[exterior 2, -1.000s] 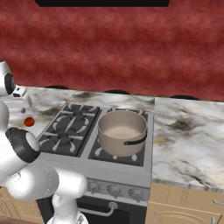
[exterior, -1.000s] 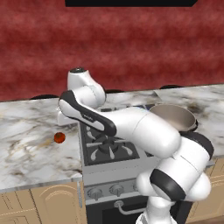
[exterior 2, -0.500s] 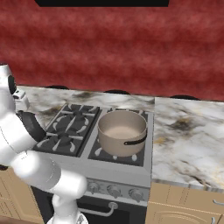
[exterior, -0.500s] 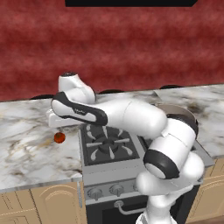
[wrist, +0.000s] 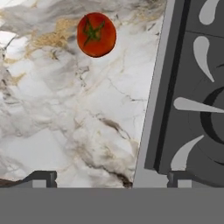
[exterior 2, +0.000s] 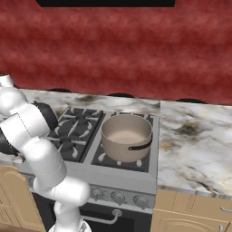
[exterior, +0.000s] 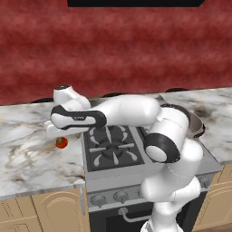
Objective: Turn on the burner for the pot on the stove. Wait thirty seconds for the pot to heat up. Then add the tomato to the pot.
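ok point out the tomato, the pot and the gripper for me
tomato [wrist: 96, 34], hand view, on its red skin beside the green stem.
pot [exterior 2: 126, 137], right base view, on its pale inside floor.
gripper [wrist: 107, 178], hand view, midway between the two dark fingertips, over the marble counter.

Arm hides most of pot [exterior: 195, 123]; hand view crops burner [wrist: 214, 118].

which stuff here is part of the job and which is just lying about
Job:
tomato, on the counter left of the stove
pot, on the stove
stove
tool, above the counter

Lying about:
counter
cabinets
red wall
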You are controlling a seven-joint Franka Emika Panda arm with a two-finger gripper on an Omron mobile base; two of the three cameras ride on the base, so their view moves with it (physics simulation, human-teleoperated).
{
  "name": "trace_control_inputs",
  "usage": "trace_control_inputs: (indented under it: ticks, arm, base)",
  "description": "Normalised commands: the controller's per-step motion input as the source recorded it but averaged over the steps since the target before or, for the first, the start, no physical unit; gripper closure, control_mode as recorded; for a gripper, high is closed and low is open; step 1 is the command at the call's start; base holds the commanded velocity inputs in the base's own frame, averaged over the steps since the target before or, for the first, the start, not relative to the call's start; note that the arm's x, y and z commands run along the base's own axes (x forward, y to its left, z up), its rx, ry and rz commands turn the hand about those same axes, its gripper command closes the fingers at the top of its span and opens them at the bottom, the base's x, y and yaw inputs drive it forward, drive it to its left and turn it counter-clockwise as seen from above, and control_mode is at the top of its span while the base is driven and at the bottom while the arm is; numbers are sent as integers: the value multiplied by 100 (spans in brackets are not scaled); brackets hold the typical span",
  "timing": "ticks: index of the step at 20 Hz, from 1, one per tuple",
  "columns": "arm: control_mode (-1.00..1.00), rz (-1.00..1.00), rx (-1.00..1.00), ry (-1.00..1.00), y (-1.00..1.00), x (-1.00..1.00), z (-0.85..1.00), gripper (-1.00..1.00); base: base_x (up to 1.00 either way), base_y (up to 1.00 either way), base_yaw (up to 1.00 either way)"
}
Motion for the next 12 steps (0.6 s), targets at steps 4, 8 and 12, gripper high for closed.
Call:
trace_control_inputs:
  ticks: [4,8,12]
  arm:
    - [-100,0,-1,-12,3,15,-13,-100]
    - [-100,-1,5,-14,0,22,-15,-100]
    - [-100,0,5,-15,0,28,-26,-100]
  base:
    - [0,0,0]
    - [0,0,0]
    - [0,0,0]
